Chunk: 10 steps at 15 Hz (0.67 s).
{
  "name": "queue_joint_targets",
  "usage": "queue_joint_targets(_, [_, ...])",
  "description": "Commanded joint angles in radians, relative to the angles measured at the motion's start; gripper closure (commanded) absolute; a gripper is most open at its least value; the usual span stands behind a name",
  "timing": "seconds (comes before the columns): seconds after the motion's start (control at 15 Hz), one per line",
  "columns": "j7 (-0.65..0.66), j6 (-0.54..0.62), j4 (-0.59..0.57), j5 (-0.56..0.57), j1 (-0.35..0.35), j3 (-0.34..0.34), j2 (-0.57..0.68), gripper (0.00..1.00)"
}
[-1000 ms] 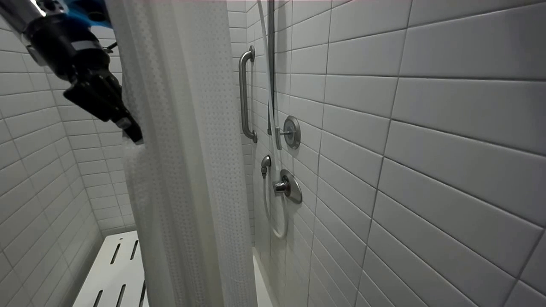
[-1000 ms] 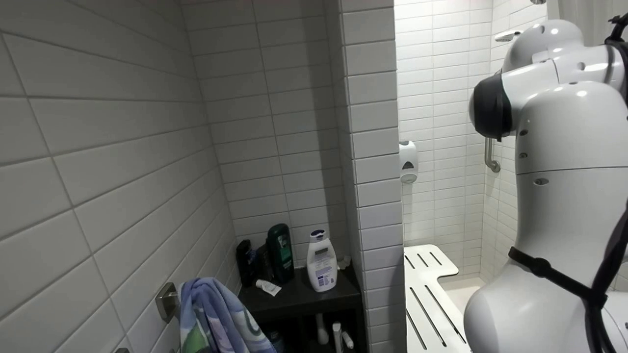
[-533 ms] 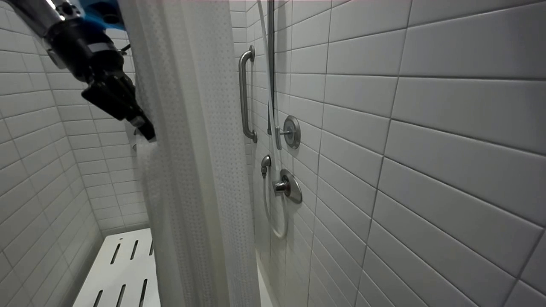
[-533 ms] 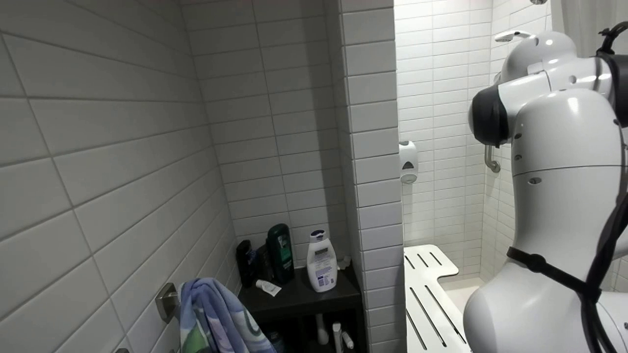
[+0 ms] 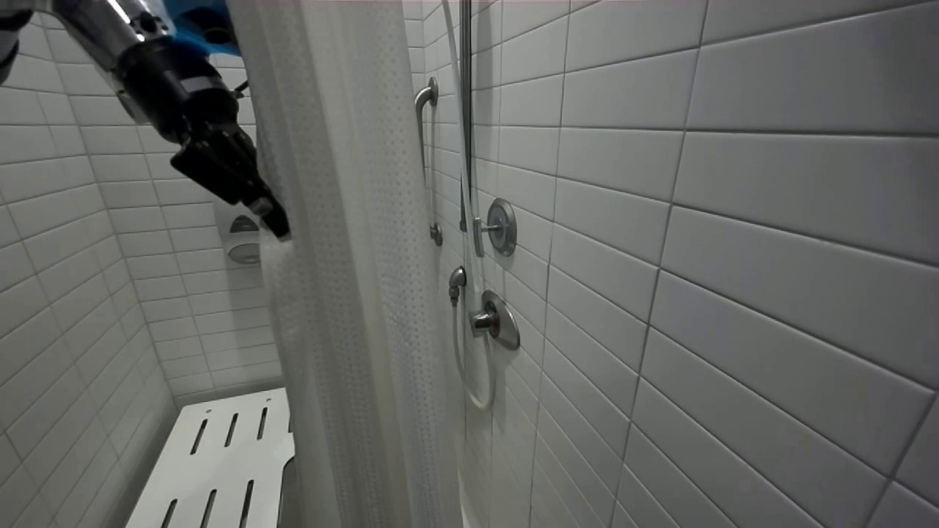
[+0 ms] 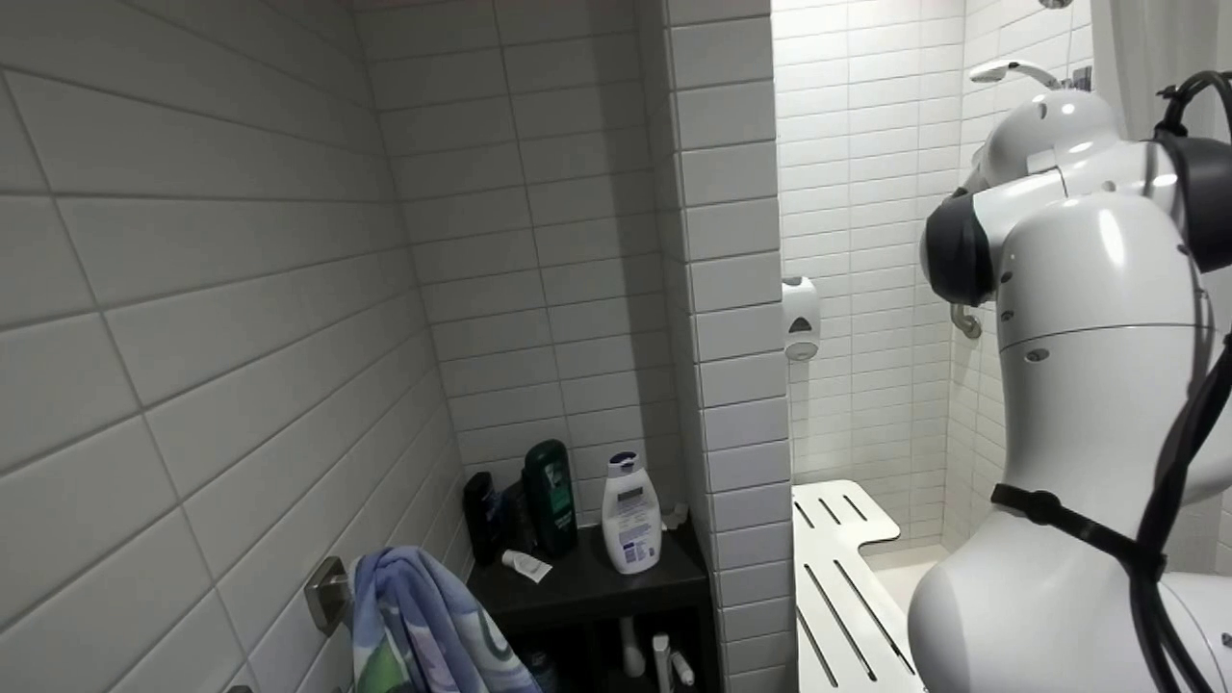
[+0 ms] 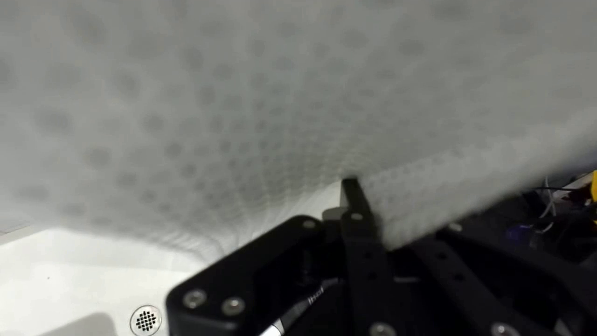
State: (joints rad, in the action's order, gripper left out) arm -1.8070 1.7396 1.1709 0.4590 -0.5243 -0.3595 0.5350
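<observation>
A white, dotted shower curtain [image 5: 359, 257] hangs in an exterior view. My black gripper [image 5: 279, 227] is at its left edge, pointing down and to the right, shut on the fabric, which bunches below the fingertips. In the wrist view, the curtain [image 7: 256, 102] fills the upper part and runs into the jaws of the gripper [image 7: 358, 191]. One finger shows in front; the other is mostly hidden by cloth. In an exterior view the white arm [image 6: 1107, 385] stands at the right, with the gripper out of frame and a strip of curtain [image 6: 1150, 48] behind it.
A white slotted bench [image 5: 220, 455] stands below the gripper, with a soap dispenser [image 5: 240, 238] on the wall behind. A grab bar [image 5: 424, 110], valve handle [image 5: 502, 227] and hose [image 5: 480, 400] are on the tiled wall. A shelf [image 6: 587, 597] holds bottles; a towel [image 6: 423, 616] hangs nearby.
My gripper has moved right in an exterior view, pulling the curtain's edge along. More bench and the soap dispenser now show; the curtain covers part of the grab bar. The arm has come lower.
</observation>
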Motion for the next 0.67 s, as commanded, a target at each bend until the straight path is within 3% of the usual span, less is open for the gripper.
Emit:
queue_joint_targets(0.0, [0.02, -0.052, -0.109, -0.026, -0.032, 0.007, 0.075, 1.0])
queue_joint_targets(0.6, [0.059, -0.16, -0.288, -0.026, -0.092, 0.01, 0.191, 1.0])
